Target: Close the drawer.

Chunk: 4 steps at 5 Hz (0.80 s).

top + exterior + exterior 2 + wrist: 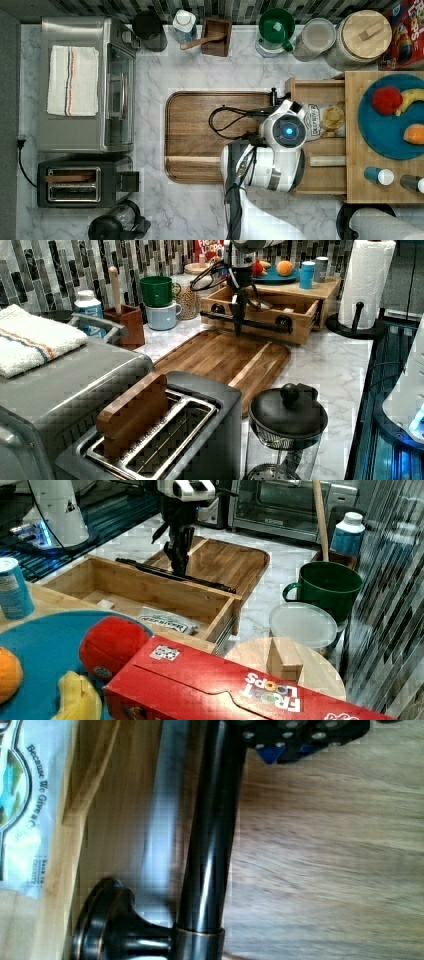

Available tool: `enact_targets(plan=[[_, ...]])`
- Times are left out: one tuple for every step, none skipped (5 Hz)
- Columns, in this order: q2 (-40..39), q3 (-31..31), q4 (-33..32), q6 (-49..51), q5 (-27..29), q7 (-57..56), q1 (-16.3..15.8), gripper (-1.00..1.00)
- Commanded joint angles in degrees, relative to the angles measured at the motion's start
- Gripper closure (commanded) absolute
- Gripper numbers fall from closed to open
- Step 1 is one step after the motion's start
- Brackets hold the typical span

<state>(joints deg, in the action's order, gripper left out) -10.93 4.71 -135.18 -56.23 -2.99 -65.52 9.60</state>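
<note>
Marble tabletop (pixel 200 210) carries the drawer (pixel 150 587), pulled out over the dark tray (pixel 200 135), with the end effector (pixel 178 562) at its black bar handle (pixel 250 322), placed probably to push; grip state unclear.

An open drawer (pixel 320 172) juts from under a wooden stand (pixel 356 195) at the top view's right, a snack bag (pixel 325 120) inside it. A tray (pixel 195 135) lies just beside the drawer on the top view's left. The gripper (pixel 178 566) hangs at the drawer's handle bar (pixel 175 575), above the tray's edge.
</note>
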Motion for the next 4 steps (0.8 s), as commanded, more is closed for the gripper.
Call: enact_targets(plan=[[-4.4,6.2,11.9,-1.9,3.4,-12.7,9.9,1.00],[-7.4,5.8,15.3,-2.7,6.3,-19.1,13.4,1.00],[-9.4,3.3,20.1,-0.9,4.3,-22.7,19.5,1.00],[-12.1,4.2,25.6,2.3,6.1,-27.6,21.2,1.00]])
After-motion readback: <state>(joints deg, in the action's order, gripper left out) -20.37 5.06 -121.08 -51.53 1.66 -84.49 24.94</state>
